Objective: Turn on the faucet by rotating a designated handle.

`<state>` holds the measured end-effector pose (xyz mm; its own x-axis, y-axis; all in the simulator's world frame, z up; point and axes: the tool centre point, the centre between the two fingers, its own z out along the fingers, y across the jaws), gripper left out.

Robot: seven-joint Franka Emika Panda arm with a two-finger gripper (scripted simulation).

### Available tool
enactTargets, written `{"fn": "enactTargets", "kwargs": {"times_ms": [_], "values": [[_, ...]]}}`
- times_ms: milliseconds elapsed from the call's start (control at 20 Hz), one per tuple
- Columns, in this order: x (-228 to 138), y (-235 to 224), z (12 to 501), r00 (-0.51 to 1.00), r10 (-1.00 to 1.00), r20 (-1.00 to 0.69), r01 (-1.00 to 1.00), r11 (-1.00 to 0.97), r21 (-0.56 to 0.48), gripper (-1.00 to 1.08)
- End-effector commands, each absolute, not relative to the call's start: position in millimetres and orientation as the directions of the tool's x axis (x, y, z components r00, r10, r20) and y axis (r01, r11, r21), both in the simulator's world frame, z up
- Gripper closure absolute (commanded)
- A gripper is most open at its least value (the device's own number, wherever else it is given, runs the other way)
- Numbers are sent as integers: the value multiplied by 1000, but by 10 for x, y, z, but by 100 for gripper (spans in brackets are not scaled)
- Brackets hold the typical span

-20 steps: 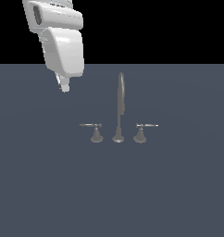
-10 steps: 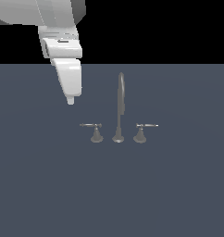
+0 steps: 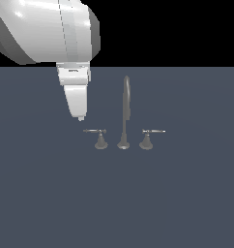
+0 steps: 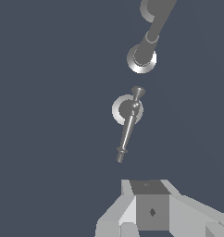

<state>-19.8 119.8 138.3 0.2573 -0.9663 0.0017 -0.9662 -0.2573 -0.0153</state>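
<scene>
Grey handle (image 3: 100, 137), lever horizontal, pointing exterior view's left

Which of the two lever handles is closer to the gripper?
The handle on the exterior view's left: the gripper hangs just above its lever end. The twin handle, beyond the spout, is farther off.

The faucet (image 3: 123, 131) is a small grey metal three-piece set on a flat dark surface. Its tall thin spout (image 3: 125, 109) arches upright in the middle. The handle (image 3: 99, 139), at the exterior view's left of the spout, has a flared cone base; its thin shiny lever (image 4: 126, 134) lies level, pointing away from the spout.
</scene>
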Motion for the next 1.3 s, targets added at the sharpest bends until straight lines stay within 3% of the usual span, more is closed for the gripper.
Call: {"fn": "enactTargets", "kwargs": {"times_ms": [0,650,1250], "values": [[-92,1169,1236,208,-978,3,-978,-208,-12,108],[296,1012,703,19,-1000,3,-1000,-19,-1,108],[276,1019,648,-3,-1000,1,-1000,3,0,108]]}}
